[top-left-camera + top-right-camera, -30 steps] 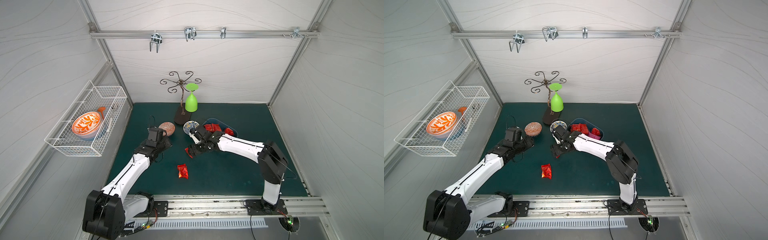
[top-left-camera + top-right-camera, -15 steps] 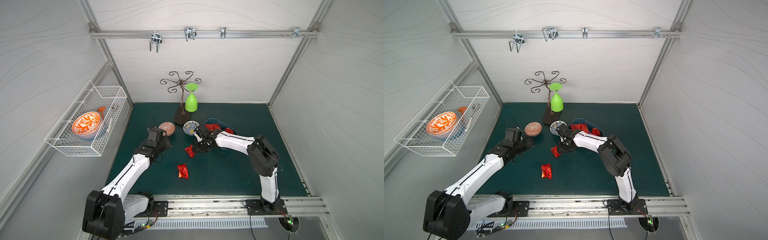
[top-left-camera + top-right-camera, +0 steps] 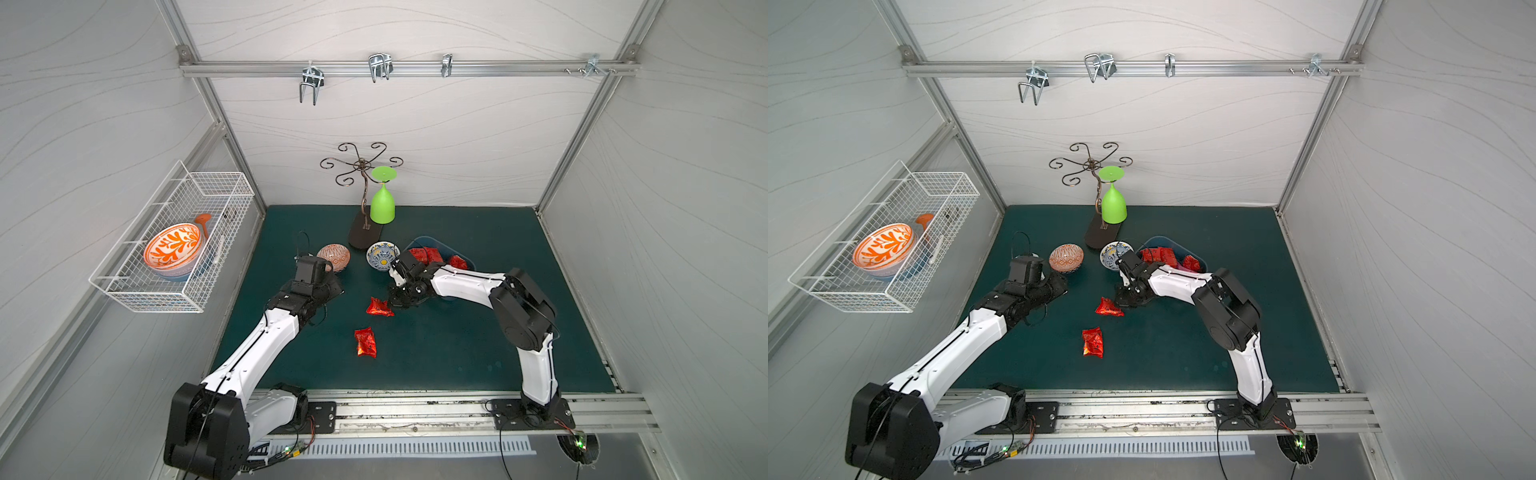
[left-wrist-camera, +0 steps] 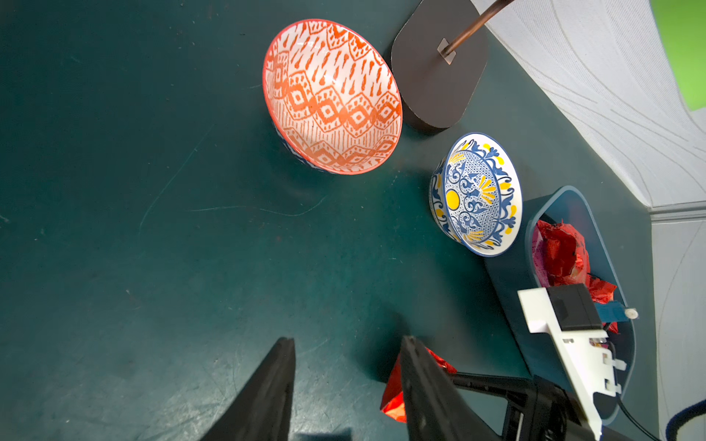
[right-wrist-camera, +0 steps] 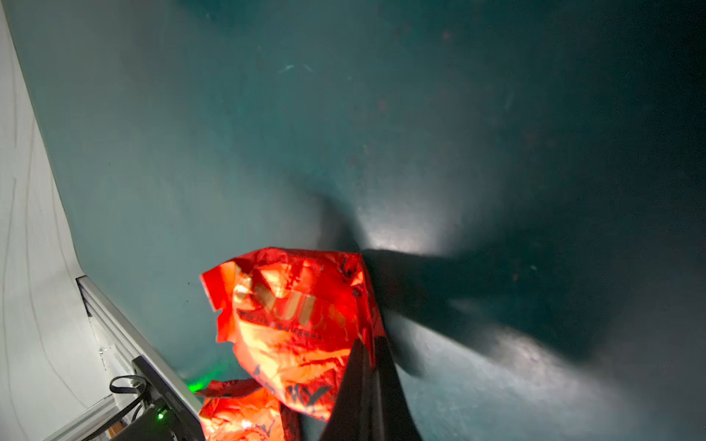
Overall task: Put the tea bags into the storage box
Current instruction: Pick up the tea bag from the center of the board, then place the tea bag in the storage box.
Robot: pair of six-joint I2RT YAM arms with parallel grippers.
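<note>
There, the right gripper has its fingers pressed together, pinching a corner of the red tea bag. The bag trails off the fingertips, away from the storage box, which sits just behind that wrist. It looks a short carry back. The left gripper, farther from the box, is spread and empty.

Dark green mat carries it all. Blue-and-yellow bowl sits toward the back. Stand base is just behind it, orange patterned bowl beside it on the left arm's side, and storage box just beside it opposite. In front of the bowl there's a red tea bag, and a second tea bag lies farther forward.
</note>
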